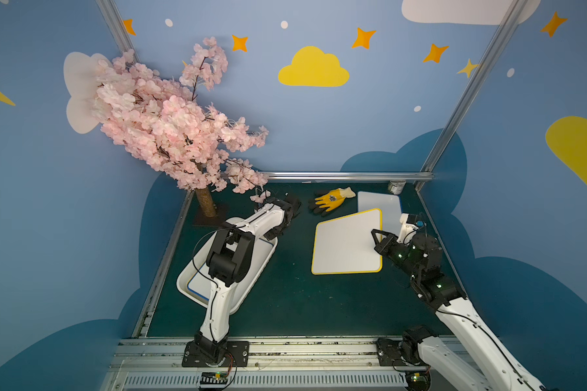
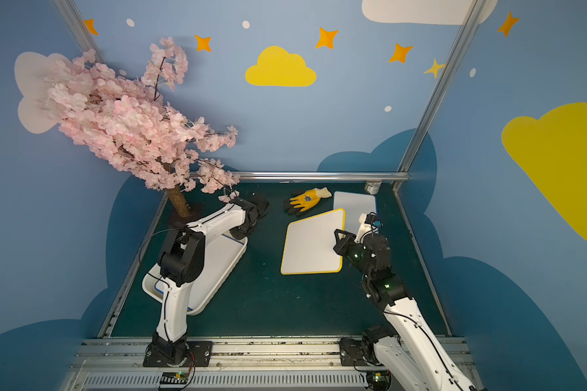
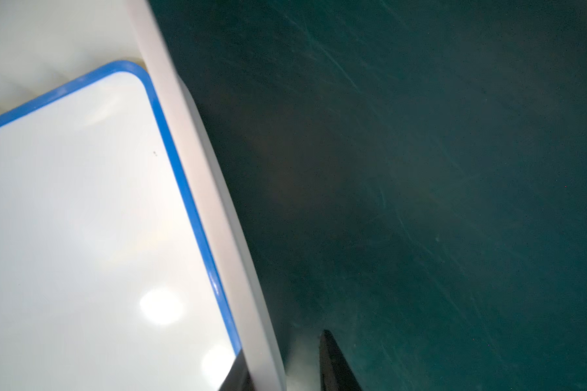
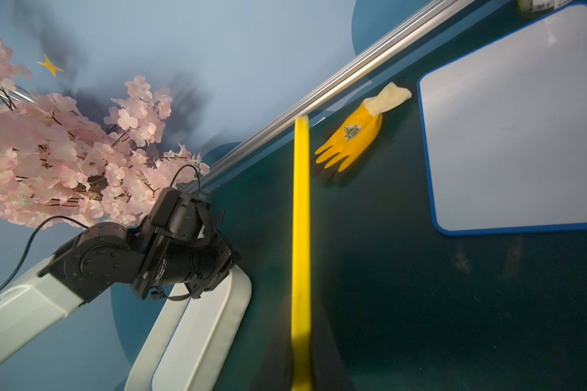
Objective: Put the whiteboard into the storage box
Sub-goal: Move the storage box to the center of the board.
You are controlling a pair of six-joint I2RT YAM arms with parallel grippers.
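The storage box (image 1: 259,270) is a white tray at the left, and a blue-rimmed whiteboard (image 3: 82,220) lies inside it. My left gripper (image 3: 282,347) is at the box's far end, one finger inside the rim (image 3: 217,203) and one outside. Whether it is pressing on the rim is unclear. A yellow-rimmed whiteboard (image 1: 346,243) is held up in the air over mid-table. My right gripper (image 1: 375,237) is shut on its right edge. In the right wrist view the yellow edge (image 4: 301,220) runs straight out from my right gripper (image 4: 300,384).
Another blue-rimmed whiteboard (image 1: 382,204) lies flat at the back right, partly hidden from above by the yellow one. A yellow and black glove (image 1: 332,200) and a small can (image 1: 396,187) sit by the back rail. A pink blossom tree (image 1: 170,125) stands at the back left.
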